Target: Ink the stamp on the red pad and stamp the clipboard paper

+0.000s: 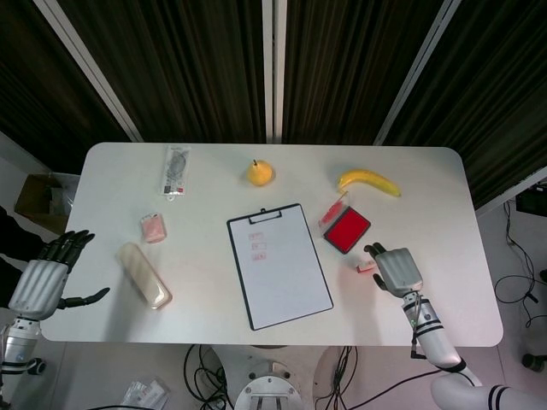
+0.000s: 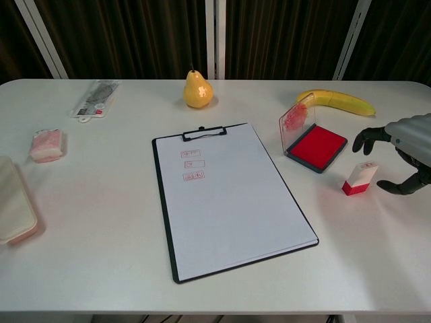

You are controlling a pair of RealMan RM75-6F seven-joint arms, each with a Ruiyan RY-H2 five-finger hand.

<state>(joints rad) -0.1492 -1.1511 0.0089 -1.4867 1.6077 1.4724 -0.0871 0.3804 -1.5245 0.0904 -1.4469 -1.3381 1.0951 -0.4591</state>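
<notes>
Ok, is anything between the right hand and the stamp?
Nothing visible. The right hand is open just right of the stamp, with only bare table between them. The red ink pad sits behind the stamp, out of the way.

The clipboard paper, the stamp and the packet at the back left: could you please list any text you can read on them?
Nothing is legible in either view.
Clipboard paper: three red boxed marks near the top, too small to read.
Stamp: faint marks on its top, blurred.
Packet: print unreadable.
</notes>
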